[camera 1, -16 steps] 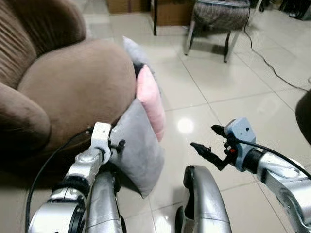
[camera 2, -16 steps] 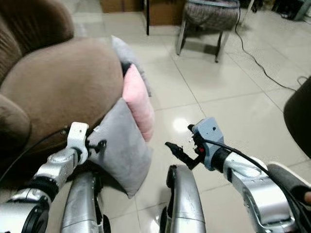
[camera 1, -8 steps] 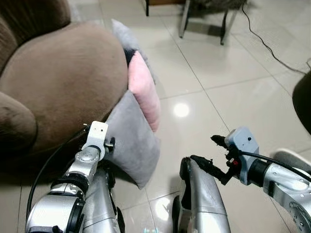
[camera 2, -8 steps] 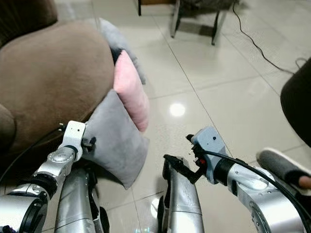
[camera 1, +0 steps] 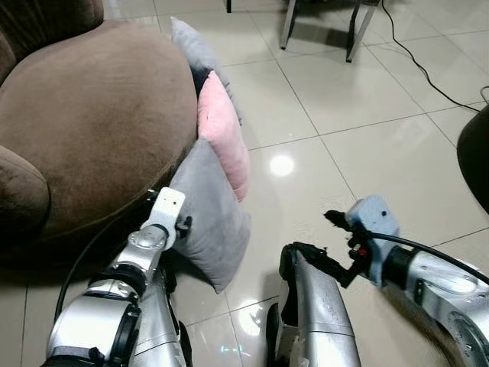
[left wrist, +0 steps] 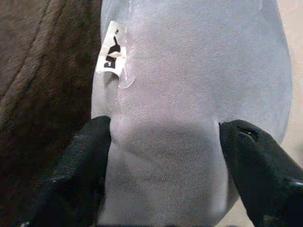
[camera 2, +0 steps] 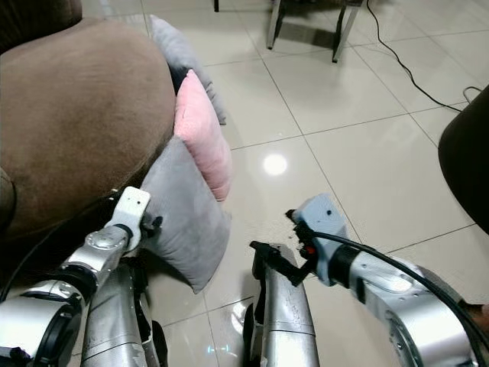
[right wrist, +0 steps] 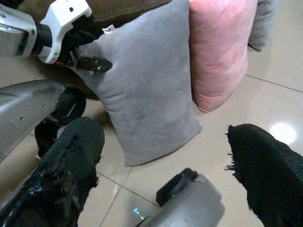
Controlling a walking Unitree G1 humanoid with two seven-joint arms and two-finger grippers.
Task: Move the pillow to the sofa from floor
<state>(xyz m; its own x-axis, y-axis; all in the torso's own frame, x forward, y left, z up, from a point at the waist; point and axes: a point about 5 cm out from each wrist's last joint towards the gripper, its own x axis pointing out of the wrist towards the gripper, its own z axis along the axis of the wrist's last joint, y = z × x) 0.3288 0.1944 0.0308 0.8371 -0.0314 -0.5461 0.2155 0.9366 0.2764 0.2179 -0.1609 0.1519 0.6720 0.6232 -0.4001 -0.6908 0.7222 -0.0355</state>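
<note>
A grey pillow stands on its edge on the tiled floor, leaning on the front of the brown sofa. My left gripper is open and straddles the pillow's near upper corner, one black finger on each face, beside a small white label. In the right wrist view one left finger lies on the pillow's front face. My right gripper hangs open above the floor over my right knee, a short way right of the pillow, with nothing in it.
A pink pillow and a second grey pillow lean on the sofa behind the first. Chair legs and a black cable lie at the back right. A dark object is at the right edge. My silver knees are below.
The view has tipped down and drawn closer to the pillows. My left gripper stays at the grey pillow's corner. My right gripper sits a little lower, nearer my knee.
</note>
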